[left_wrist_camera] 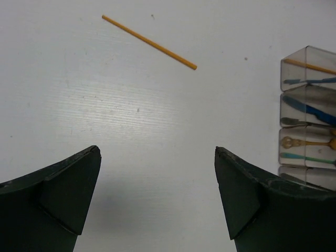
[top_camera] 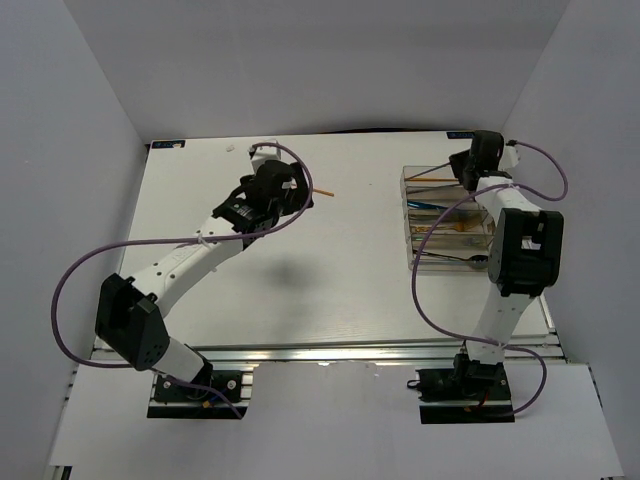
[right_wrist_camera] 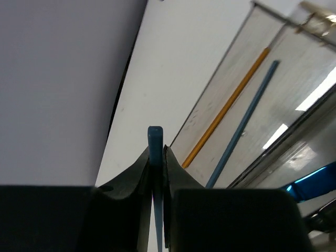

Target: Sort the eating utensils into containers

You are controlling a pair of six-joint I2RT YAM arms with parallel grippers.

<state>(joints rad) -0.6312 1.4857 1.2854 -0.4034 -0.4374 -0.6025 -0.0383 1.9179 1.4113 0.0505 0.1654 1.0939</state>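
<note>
An orange chopstick (top_camera: 322, 190) lies alone on the white table; in the left wrist view it (left_wrist_camera: 149, 42) lies well ahead of my fingers. My left gripper (left_wrist_camera: 157, 157) is open and empty above bare table. The clear tray (top_camera: 404, 175) of narrow compartments stands at the right. My right gripper (right_wrist_camera: 156, 152) is shut on a slim blue chopstick (right_wrist_camera: 155, 137), held over the tray's far compartment. That compartment holds an orange chopstick (right_wrist_camera: 226, 107) and a blue chopstick (right_wrist_camera: 244, 121). Other compartments hold a blue knife (left_wrist_camera: 315, 110) and a gold fork (left_wrist_camera: 307, 142).
The tray (left_wrist_camera: 294, 58) is to the right of my left gripper, apart from it. White walls close in the table at the back and both sides. A dark utensil (top_camera: 462, 260) lies in the tray's nearest compartment.
</note>
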